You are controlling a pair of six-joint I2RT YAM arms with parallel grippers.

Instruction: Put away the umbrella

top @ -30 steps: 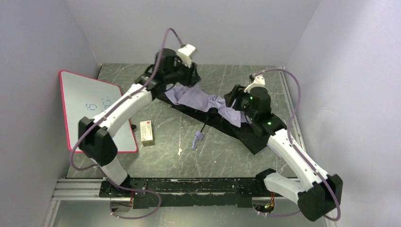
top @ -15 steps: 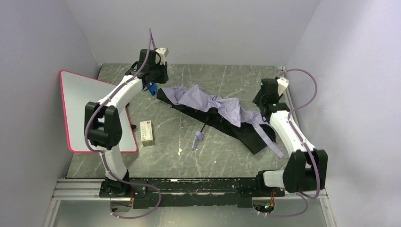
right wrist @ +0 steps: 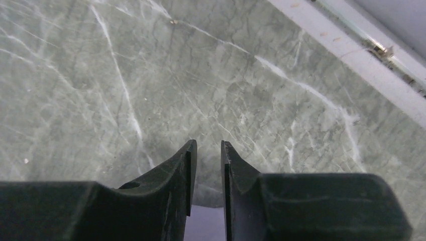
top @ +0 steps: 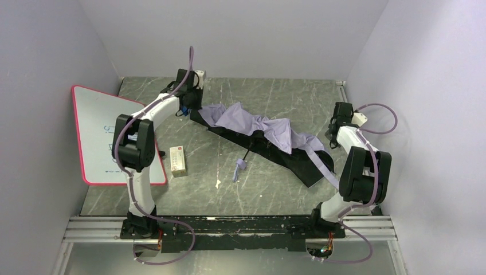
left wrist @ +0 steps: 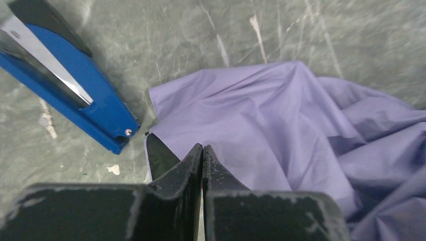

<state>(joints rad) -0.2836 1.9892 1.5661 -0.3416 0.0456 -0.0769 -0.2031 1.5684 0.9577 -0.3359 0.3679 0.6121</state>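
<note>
Both arms pulled back off umbrella (top: 255, 123), which lies unfolded on counter (top: 275, 94). Left fingers (left wrist: 187, 165) pressed together, empty, at umbrella's left end beside blue stapler (left wrist: 85, 108). Right fingers (right wrist: 183, 170) slightly apart, empty, right of umbrella.

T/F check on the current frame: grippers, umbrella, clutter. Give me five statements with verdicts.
1. The left gripper is shut and holds nothing. True.
2. The right gripper is clamped on the umbrella. False: its jaws stand slightly apart with nothing between them.
3. A blue stapler lies next to the umbrella, by the left gripper. True.
4. The umbrella is folded up and strapped shut. False: its fabric lies loose and spread out.
5. The box sits on the umbrella. False: it lies beside the whiteboard, apart from the umbrella.
</note>
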